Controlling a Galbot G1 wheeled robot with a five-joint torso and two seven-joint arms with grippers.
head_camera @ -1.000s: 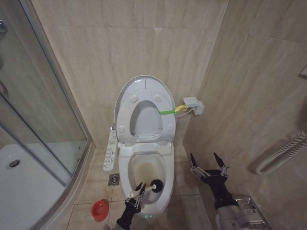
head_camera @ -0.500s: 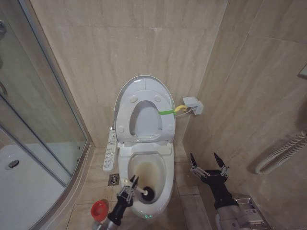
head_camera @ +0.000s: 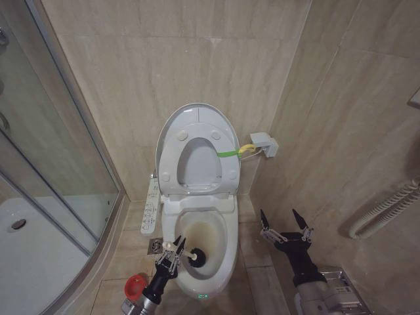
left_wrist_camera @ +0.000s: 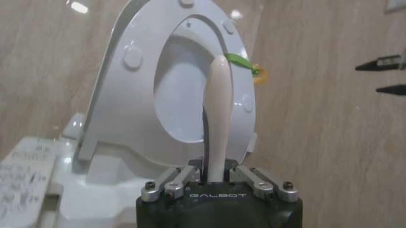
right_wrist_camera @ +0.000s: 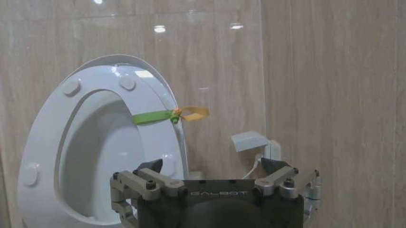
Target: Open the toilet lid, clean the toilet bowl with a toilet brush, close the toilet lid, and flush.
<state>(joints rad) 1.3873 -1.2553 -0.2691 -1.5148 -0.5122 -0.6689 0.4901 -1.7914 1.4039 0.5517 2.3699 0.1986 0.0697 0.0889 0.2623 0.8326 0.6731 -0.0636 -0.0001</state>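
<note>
Scrubbing the toilet bowl [head_camera: 226, 226], toilet lid [head_camera: 197, 118] raised.
Left gripper [head_camera: 172, 252] fingers clamp the toilet brush [head_camera: 195, 257]; sweep bristles against the stained wall. Right gripper [head_camera: 285, 226] waits, fingers wide.

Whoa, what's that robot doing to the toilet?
It's scrubbing it. The left tool is shut on the toilet brush, whose dark bristle head sits inside the stained toilet bowl, near its left wall. The toilet lid and seat stand raised against the wall. The right tool waits open beside the toilet, holding nothing.
</note>
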